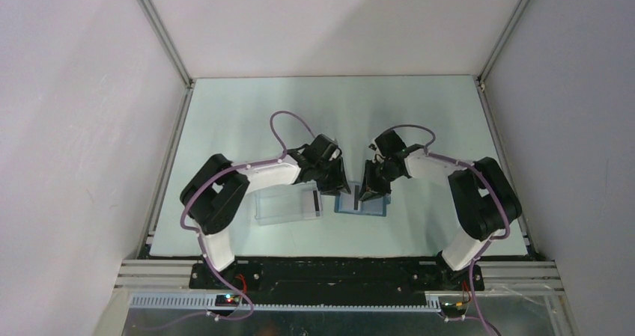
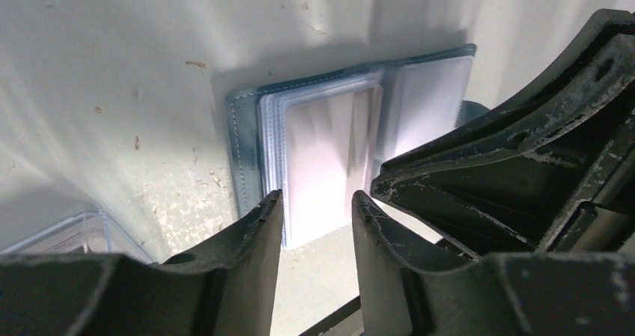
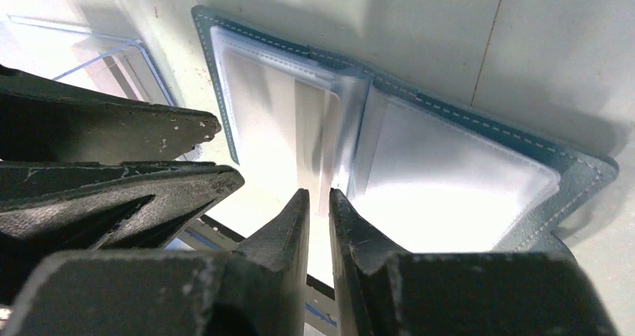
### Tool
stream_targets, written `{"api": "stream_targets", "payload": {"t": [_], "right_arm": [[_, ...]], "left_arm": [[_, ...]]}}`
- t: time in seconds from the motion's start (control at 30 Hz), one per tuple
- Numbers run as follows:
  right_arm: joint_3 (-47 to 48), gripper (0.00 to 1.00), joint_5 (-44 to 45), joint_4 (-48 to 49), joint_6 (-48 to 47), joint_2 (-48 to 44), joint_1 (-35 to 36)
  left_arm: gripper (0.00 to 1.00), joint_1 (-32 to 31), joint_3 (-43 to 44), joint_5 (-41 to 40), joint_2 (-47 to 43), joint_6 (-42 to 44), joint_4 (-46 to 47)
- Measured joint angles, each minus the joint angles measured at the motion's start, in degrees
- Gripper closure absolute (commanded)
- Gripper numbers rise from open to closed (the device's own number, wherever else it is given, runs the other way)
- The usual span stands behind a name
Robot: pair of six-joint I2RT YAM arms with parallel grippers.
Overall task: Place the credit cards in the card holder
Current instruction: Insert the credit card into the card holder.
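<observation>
The teal card holder (image 1: 372, 206) lies open on the table, its clear sleeves facing up (image 2: 243, 149) (image 3: 479, 123). A whitish credit card (image 2: 329, 156) (image 3: 311, 141) lies on its left-hand sleeve page, one end sticking out past the holder's edge. My left gripper (image 1: 335, 190) (image 2: 317, 195) hovers open at that end with nothing between its fingers. My right gripper (image 1: 365, 194) (image 3: 320, 194) has its tips at the card's edge near the holder's spine, only a narrow slit apart. Whether they pinch the card or a sleeve does not show. Another credit card (image 1: 313, 201), with a black stripe, rests at the clear box.
A clear plastic box (image 1: 281, 207) (image 2: 67, 235) (image 3: 112, 59) sits just left of the holder. The two grippers stand close together over the holder, each visible in the other's wrist view. White walls enclose the table (image 1: 329, 111) on three sides.
</observation>
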Motion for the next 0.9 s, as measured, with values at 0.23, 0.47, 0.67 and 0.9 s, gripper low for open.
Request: {"api": "stream_targets", "payload": {"t": [0.23, 0.47, 0.67, 0.9], "right_arm": [[0.00, 1.00, 2.23, -1.33, -1.42, -1.49, 0.00], [0.92, 1.00, 1.86, -2.03, -2.95, 2.64, -0.13], [1.92, 1.00, 1.33, -2.60, -3.98, 3.45, -0.11], [1.92, 1.00, 0.37, -2.45, -4.26, 3.78, -0.31]], "left_arm": [[0.56, 0.22, -0.09, 0.07, -1.81, 0.00, -0.28], [0.61, 0.70, -0.09, 0.55, -1.79, 0.00, -0.68], [0.68, 0.70, -0.09, 1.77, -0.92, 0.00, -0.70], [0.61, 0.68, -0.09, 2.10, -0.61, 0.00, -0.74]]}}
